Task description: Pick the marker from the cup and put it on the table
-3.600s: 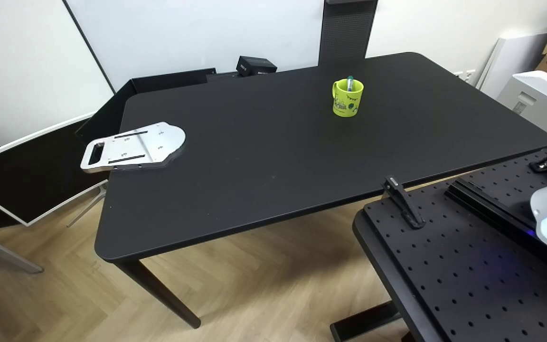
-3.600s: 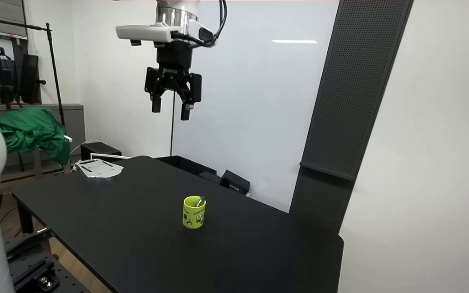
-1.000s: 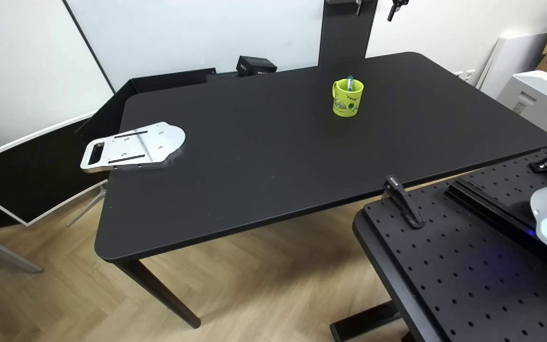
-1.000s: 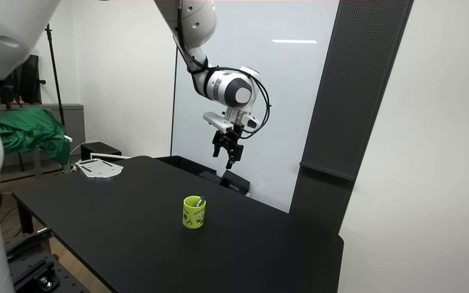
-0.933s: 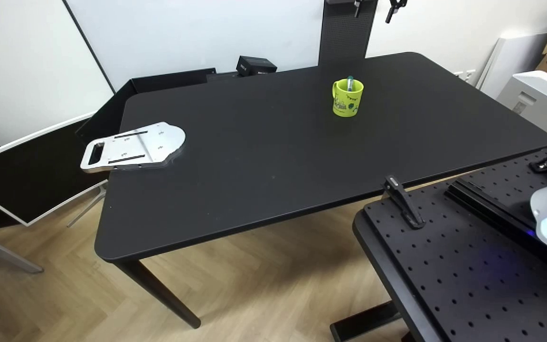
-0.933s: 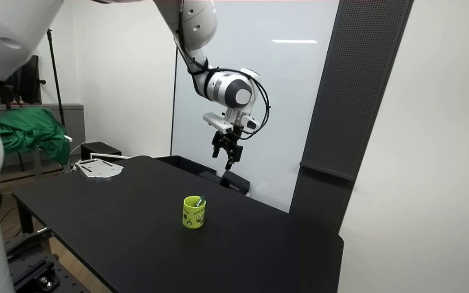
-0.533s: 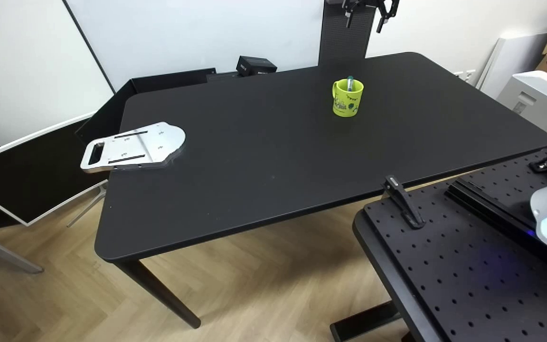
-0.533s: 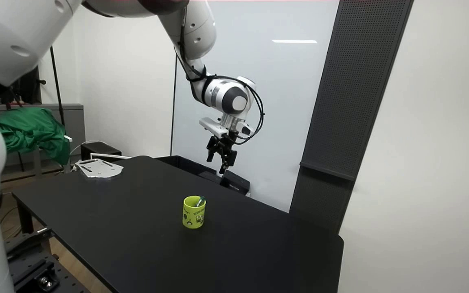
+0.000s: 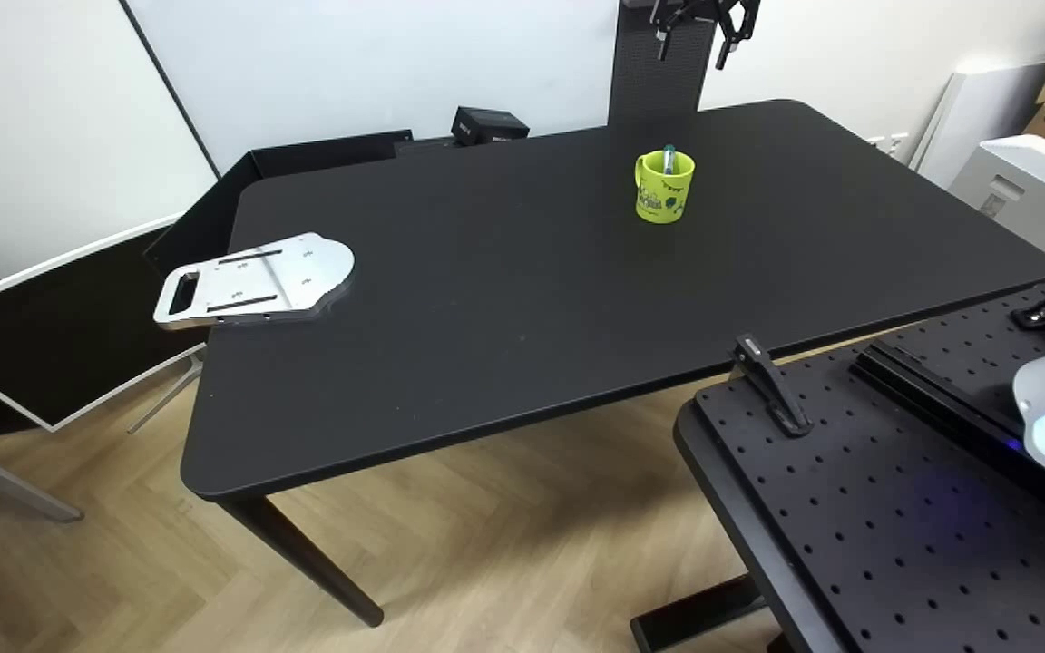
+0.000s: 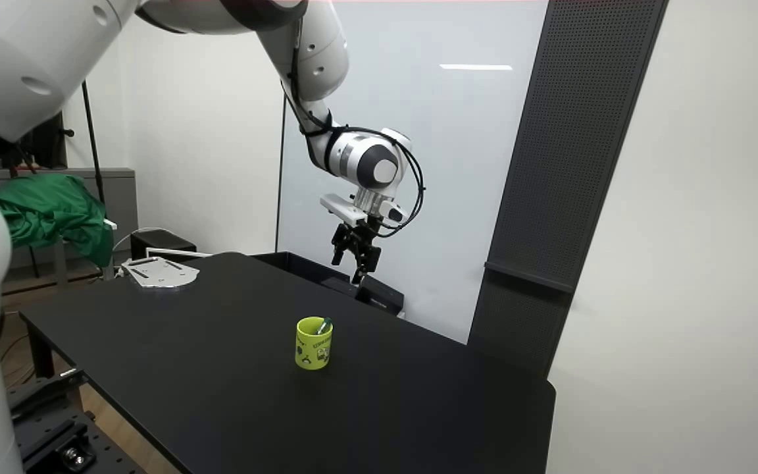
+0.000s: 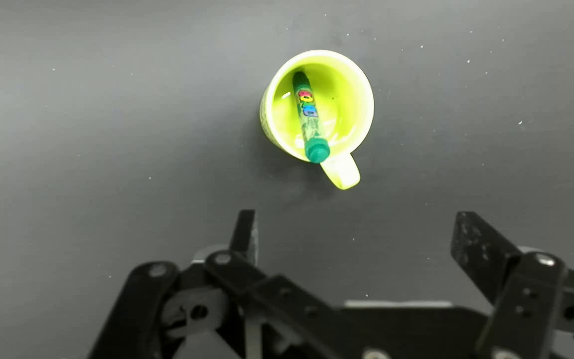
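Observation:
The lime-green cup (image 9: 661, 201) stands upright on the black table (image 9: 486, 299); it also shows in an exterior view (image 10: 313, 354) and the wrist view (image 11: 343, 102). The marker (image 11: 308, 117) leans inside the cup, its teal-green end over the rim by the handle. The marker also shows in both exterior views (image 9: 668, 161) (image 10: 324, 326). My gripper (image 11: 354, 234) is open and empty, pointing down. It hangs well above the table, apart from the cup, and shows in both exterior views (image 9: 693, 57) (image 10: 347, 270). In the wrist view the cup lies ahead of the fingertips.
A silver-white plate (image 9: 259, 279) with a handle hole overhangs the table's end; it also shows in an exterior view (image 10: 162, 272). A perforated black bench (image 9: 894, 508) adjoins the table's front edge. A black box (image 9: 488, 126) sits behind the table, by the white wall panel.
Over the last seconds the arm has swung out over the table and the gripper has come down, lowering a little further in the last second. The cup and marker have not moved.

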Robot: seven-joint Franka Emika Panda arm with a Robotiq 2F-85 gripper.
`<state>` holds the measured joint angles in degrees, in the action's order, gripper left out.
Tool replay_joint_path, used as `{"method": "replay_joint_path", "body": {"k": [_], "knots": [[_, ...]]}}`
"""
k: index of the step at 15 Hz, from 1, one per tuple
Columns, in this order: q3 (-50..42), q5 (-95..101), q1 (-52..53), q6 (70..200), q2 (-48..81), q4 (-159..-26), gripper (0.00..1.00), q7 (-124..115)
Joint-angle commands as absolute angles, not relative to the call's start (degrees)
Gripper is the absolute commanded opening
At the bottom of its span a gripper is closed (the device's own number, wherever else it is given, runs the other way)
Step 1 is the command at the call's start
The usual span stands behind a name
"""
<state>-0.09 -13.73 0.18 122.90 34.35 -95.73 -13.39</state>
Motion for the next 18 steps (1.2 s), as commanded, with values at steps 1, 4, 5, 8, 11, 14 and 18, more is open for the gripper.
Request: {"method": "replay_joint_path", "body": {"k": [1, 4, 5, 8, 11, 14, 18], "knots": [[-0.04, -13.68, 0.12, 122.76, 34.38, -95.61, 1.0, -13.41], [-0.04, -13.68, 0.12, 122.76, 34.38, -95.61, 1.0, -13.41], [0.14, -14.16, -0.1, 121.03, 34.85, -94.84, 1.0, -13.78], [-0.05, -13.85, 0.02, 119.49, 35.82, -93.98, 1.0, -14.08], [-0.24, -14.29, -0.21, 119.53, 37.35, -93.09, 1.0, -14.67], [-0.13, -14.96, -0.77, 119.75, 39.07, -92.11, 1.0, -14.39], [-0.16, -14.98, -0.62, 119.66, 41.46, -90.38, 1.0, -14.84]]}}
